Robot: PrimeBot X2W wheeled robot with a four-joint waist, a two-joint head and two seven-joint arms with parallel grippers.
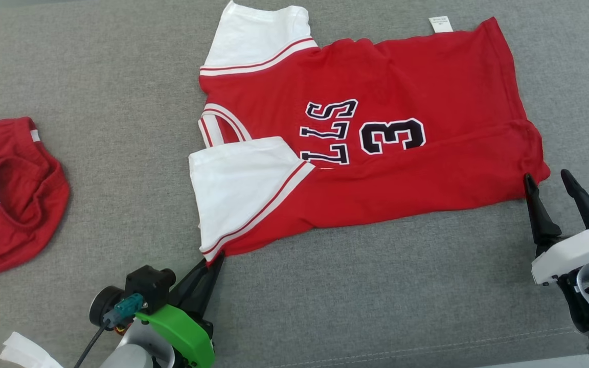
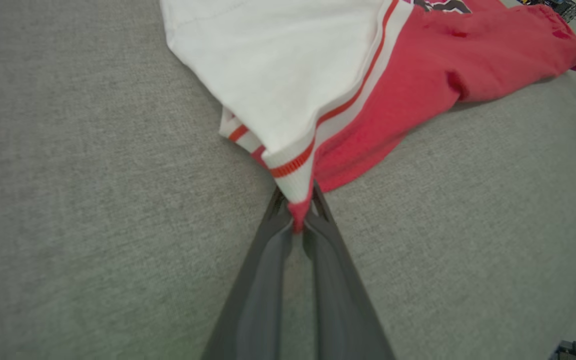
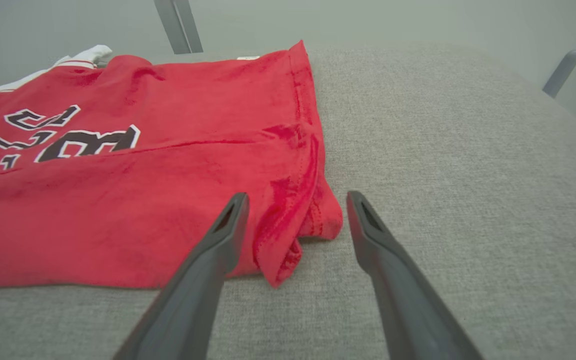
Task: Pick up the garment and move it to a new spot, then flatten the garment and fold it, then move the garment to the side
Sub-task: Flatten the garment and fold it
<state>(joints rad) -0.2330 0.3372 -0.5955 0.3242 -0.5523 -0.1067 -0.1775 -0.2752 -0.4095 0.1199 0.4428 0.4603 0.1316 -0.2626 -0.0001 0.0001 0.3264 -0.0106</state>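
Left claw (image 2: 297, 196) around half-hidden jersey (image 1: 427, 179) corner

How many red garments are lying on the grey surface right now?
2. The jersey lies spread in the middle; a bunched red garment sits at the head view's left edge, partly cut off. Others may lie outside the frame.
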